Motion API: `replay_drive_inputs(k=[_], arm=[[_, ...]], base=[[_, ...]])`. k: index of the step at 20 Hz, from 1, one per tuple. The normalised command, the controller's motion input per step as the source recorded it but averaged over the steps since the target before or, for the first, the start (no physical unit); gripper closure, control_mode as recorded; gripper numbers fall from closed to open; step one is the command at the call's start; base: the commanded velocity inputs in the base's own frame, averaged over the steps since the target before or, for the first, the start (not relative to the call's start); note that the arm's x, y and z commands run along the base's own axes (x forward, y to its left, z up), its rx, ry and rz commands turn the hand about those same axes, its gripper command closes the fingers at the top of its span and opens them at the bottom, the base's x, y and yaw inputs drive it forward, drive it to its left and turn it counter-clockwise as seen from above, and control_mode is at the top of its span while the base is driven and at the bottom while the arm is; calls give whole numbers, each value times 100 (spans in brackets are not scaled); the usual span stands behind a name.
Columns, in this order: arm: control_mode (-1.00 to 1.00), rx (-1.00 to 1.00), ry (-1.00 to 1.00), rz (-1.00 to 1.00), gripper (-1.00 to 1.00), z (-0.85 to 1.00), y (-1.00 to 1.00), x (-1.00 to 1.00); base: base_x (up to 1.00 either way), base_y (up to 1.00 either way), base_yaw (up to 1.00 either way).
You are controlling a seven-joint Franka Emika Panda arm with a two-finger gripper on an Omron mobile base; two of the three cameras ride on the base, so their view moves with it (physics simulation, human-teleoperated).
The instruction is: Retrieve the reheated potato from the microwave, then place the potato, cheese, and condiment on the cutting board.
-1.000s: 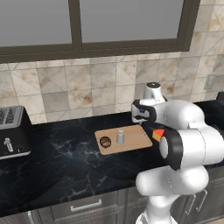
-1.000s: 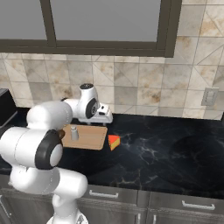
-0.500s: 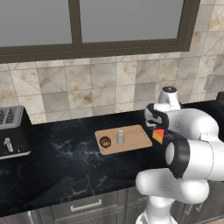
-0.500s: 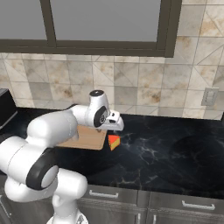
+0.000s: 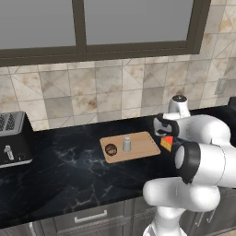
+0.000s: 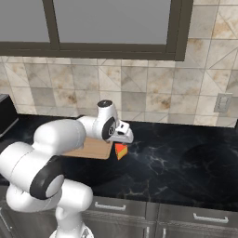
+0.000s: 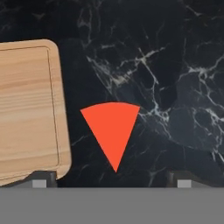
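Directly below the gripper (image 7: 111, 181), seen through the hand view, lies the cheese (image 7: 112, 131), a flat orange-red wedge on the black marble counter (image 7: 175, 65). The two dark fingertips (image 7: 41, 179) show at the bottom edge, spread wide apart, one on either side of the wedge's pointed end, with nothing between them yet. They appear to hang above the cheese, not touching it.

Just beside the wedge is the rounded corner of the cutting board (image 7: 26, 109), a pale wooden slab; a narrow strip of counter separates the two. From the left base view, the board (image 5: 140, 146) carries the potato (image 5: 110, 149), a small dark lump, and next to it on the right the condiment (image 5: 126, 144), a small grey shaker standing upright. The cheese (image 5: 167, 143) sits off the board's right end.

The wedge is probably light and firm, with smooth, somewhat slippery faces. Its sides taper, so a squeeze near the point could push it out; closing across the wider part looks the safer hold.
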Motion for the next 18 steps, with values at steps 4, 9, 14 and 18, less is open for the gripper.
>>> replay_drive_inputs(k=[4, 9, 14, 18], arm=[[-100, 1, 0, -3, -100, -10, 1, 11], [-100, 0, 0, -4, -100, -14, -15, 0], [-100, 0, 0, -3, -100, -19, -13, 1], [-100, 6, 0, -2, -100, -18, -1, 9]], base=[[0, 0, 0], [0, 0, 0], [0, 0, 0], [0, 0, 0]])
